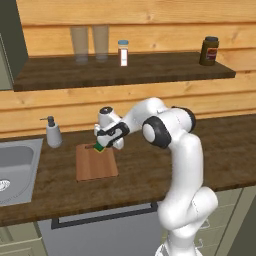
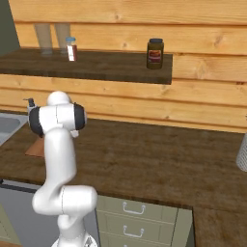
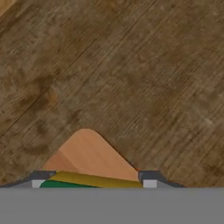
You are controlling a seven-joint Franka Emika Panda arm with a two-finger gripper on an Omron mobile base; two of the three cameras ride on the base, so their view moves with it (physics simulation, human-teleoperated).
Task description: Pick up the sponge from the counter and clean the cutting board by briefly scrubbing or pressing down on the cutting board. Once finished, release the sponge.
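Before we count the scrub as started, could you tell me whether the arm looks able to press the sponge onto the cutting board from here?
Probably yes: the gripper holds the sponge over the cutting board's far edge, nothing between them.

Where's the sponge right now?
In the left base view the sponge sits in the gripper at the cutting board's far edge, right of the soap dispenser.
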